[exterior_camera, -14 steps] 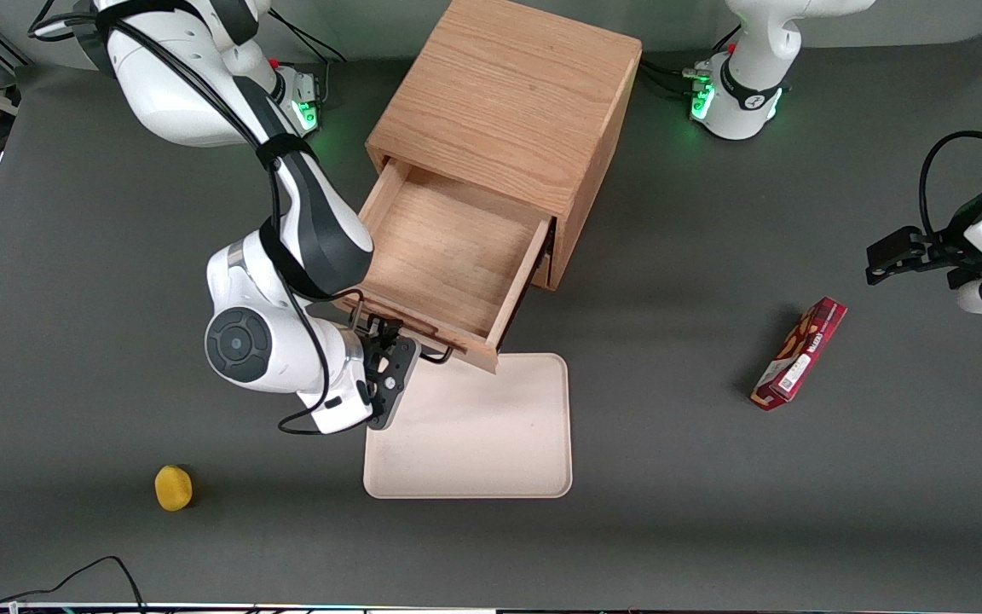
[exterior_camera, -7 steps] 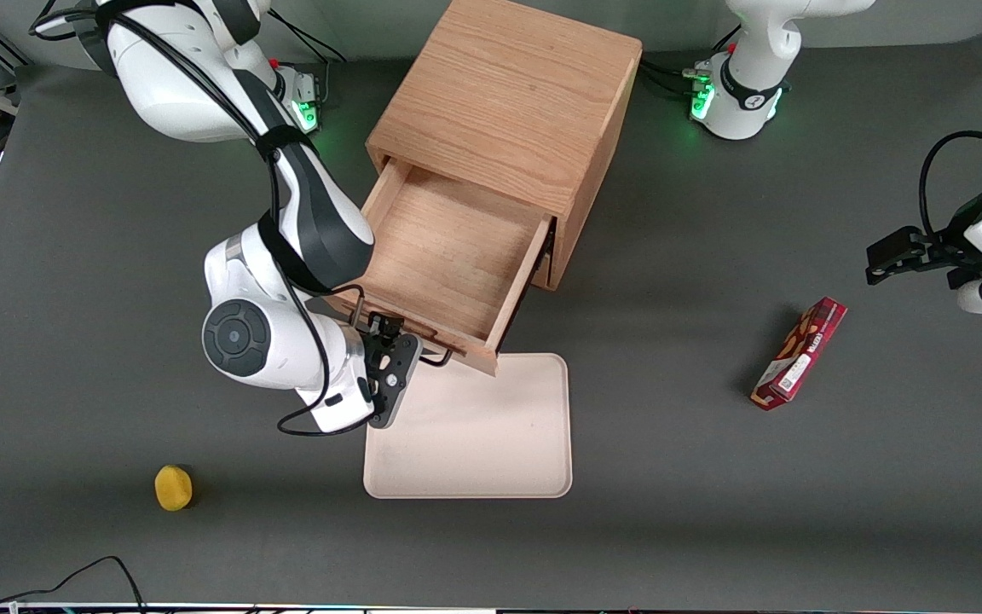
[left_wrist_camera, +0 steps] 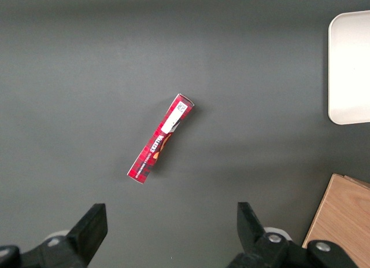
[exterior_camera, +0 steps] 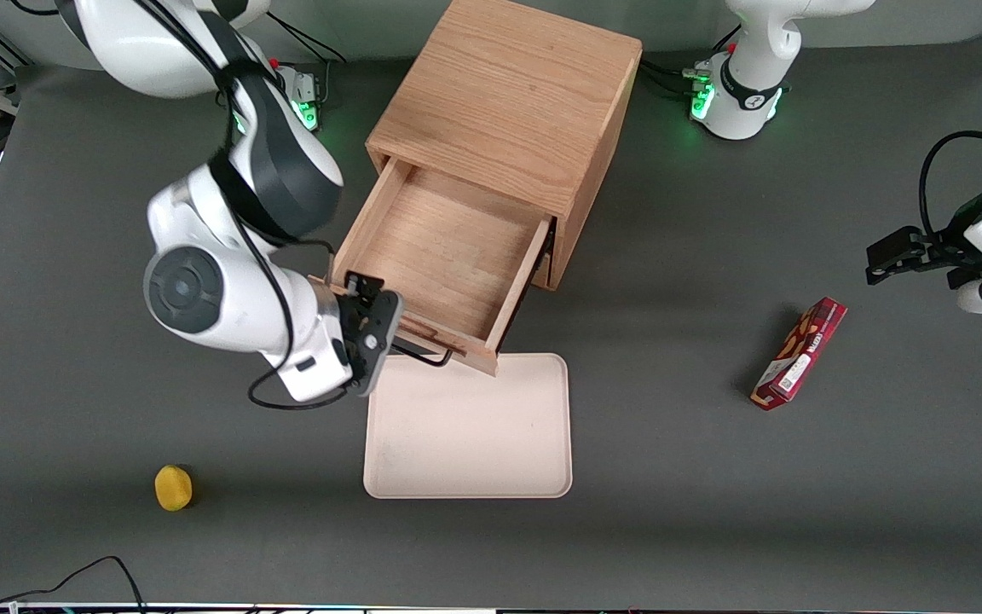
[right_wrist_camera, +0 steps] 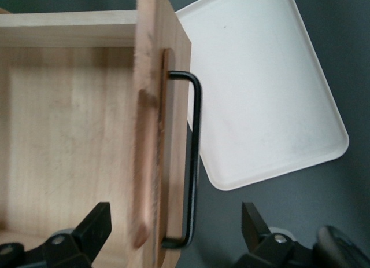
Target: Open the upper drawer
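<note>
The upper drawer (exterior_camera: 448, 256) of the oak cabinet (exterior_camera: 512, 94) stands pulled far out, and its bare wooden floor shows. Its black wire handle (exterior_camera: 424, 356) runs along the drawer front, above the tray's edge. My right gripper (exterior_camera: 365, 294) hangs above the end of the drawer front toward the working arm's end. In the right wrist view the gripper (right_wrist_camera: 176, 216) is open, its fingers wide apart either side of the drawer front (right_wrist_camera: 151, 135) and the handle (right_wrist_camera: 196, 140), touching neither. The lower drawer is hidden under the upper one.
A cream tray (exterior_camera: 474, 435) lies on the table in front of the open drawer. A red snack box (exterior_camera: 798, 354) lies toward the parked arm's end, and also shows in the left wrist view (left_wrist_camera: 161, 138). A small yellow object (exterior_camera: 173, 488) lies near the table's front edge.
My gripper has risen and moved toward the working arm's end and away from the front camera. The drawer has not moved.
</note>
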